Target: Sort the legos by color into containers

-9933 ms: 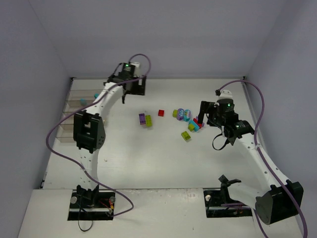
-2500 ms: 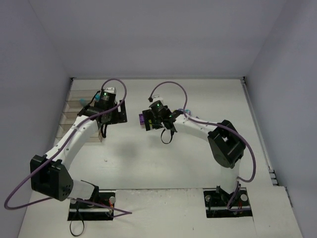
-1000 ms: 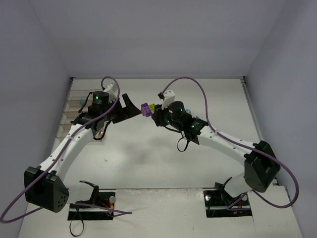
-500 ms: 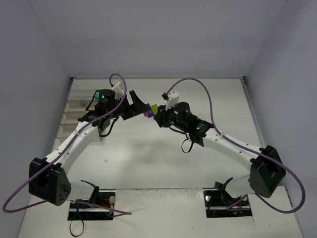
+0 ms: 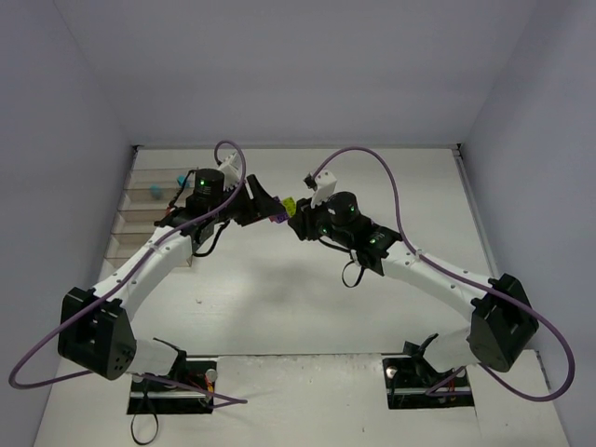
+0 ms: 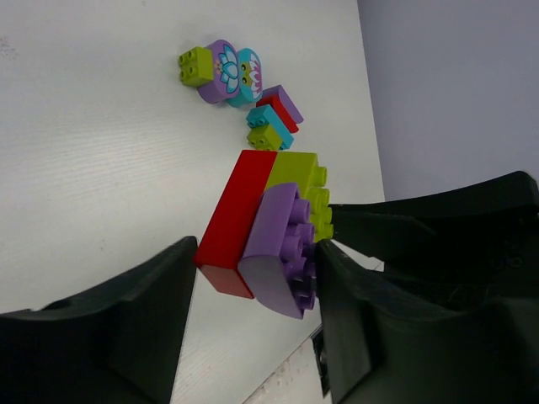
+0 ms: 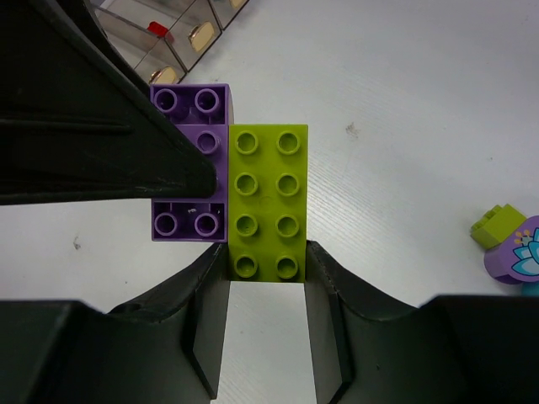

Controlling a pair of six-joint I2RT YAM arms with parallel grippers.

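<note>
Over the counter [image 5: 279, 307] my two arms meet. My right end effector [image 5: 298, 220] holds the lime brick [image 5: 290, 204], and its joined purple brick [image 5: 277, 215] sits between my left end effector's [image 5: 266, 206] jaws. The containers [image 5: 140, 223] line the left edge, with a cyan brick [image 5: 180, 179] in the farthest.

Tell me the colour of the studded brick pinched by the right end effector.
Lime green. The eight-stud plastic brick shows best in the right wrist view.
</note>
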